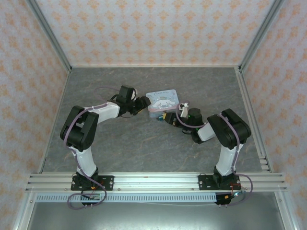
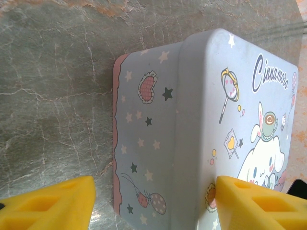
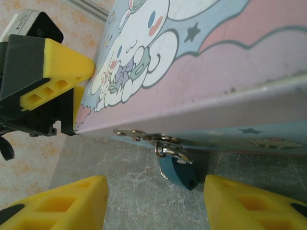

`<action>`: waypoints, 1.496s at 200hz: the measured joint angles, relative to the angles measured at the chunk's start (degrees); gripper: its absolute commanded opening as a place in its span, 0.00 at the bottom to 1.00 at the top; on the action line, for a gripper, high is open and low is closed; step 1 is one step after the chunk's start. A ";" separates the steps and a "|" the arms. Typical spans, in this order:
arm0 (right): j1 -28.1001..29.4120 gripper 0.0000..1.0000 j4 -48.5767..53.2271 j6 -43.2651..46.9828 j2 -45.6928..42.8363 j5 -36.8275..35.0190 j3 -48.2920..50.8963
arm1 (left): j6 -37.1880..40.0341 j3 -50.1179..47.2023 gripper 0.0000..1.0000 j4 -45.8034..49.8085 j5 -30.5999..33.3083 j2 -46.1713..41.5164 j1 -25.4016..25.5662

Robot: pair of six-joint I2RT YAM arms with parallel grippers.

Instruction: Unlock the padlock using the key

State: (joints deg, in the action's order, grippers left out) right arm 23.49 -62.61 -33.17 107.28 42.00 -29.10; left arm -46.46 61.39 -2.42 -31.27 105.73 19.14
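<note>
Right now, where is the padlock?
In the right wrist view the padlock hangs from the hasp on the tin's front edge, between the right gripper's fingers, which stand apart. From above, it is at the tin's near edge.

A lab-style robot test booth: aluminium frame rails, wallpapered panels, stone-look tabletop.

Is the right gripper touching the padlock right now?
No, in the right wrist view the padlock hangs from the latch of the tin, between the yellow fingers of the right gripper, touching neither.
</note>
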 measured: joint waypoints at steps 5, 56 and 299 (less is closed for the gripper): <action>0.00 0.55 -0.07 0.02 0.26 -0.02 -0.24 | 0.00 0.00 0.66 0.00 0.00 0.00 0.00; 0.00 0.53 -1.79 0.00 2.89 -0.02 -2.05 | 0.00 0.00 0.66 0.00 0.00 0.00 0.00; -0.02 0.00 -5.27 -0.61 6.51 1.09 -2.91 | -0.22 0.00 0.66 -0.11 0.44 0.00 -0.02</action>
State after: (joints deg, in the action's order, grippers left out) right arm 23.46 -67.88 -33.78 113.80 43.09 -32.01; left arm -46.68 61.39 -2.52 -30.83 105.73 19.11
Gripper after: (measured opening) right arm 0.048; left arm 0.659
